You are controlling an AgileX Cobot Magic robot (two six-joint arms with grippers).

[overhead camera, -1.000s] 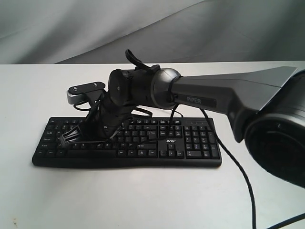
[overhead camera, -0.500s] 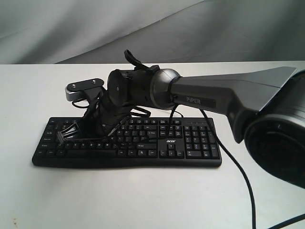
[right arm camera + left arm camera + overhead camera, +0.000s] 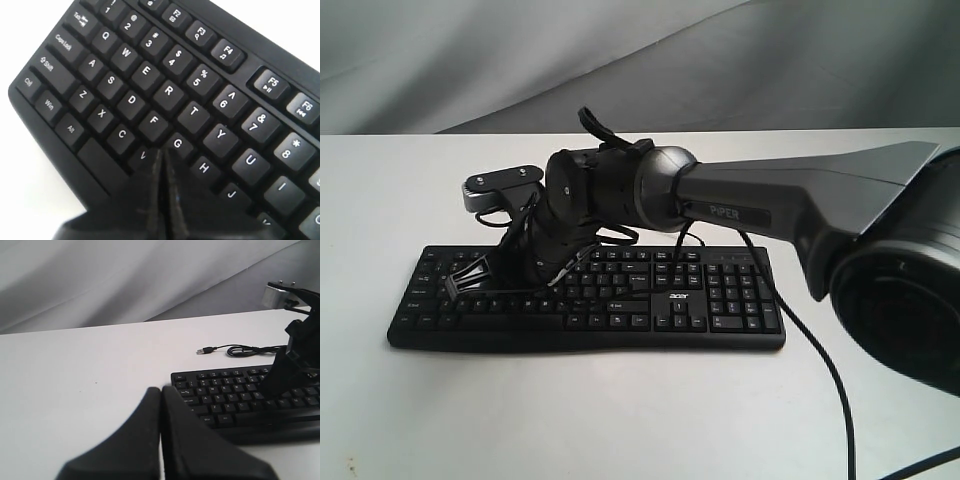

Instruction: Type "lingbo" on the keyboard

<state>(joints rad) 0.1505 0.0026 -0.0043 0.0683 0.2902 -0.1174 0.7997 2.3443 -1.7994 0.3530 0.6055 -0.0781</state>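
My right pincer (image 3: 163,159), fingers pressed together, tip over the keyboard (image 3: 145,70) between V and G. My left pincer (image 3: 160,392), closed too, hangs above the white surface (image 3: 75,370).

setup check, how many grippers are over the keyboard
1. The right black gripper, jaws shut, hangs over the wide black plastic keyboard near G; the left black gripper is over the white table.

**Three Views on One Keyboard**

The exterior camera looks low across the bench (image 3: 620,420), facing the keyboard (image 3: 720,300) from its space-bar side. The left wrist camera sits low beside the keyboard's left end, farther off. The right wrist camera hovers close above that same left half.
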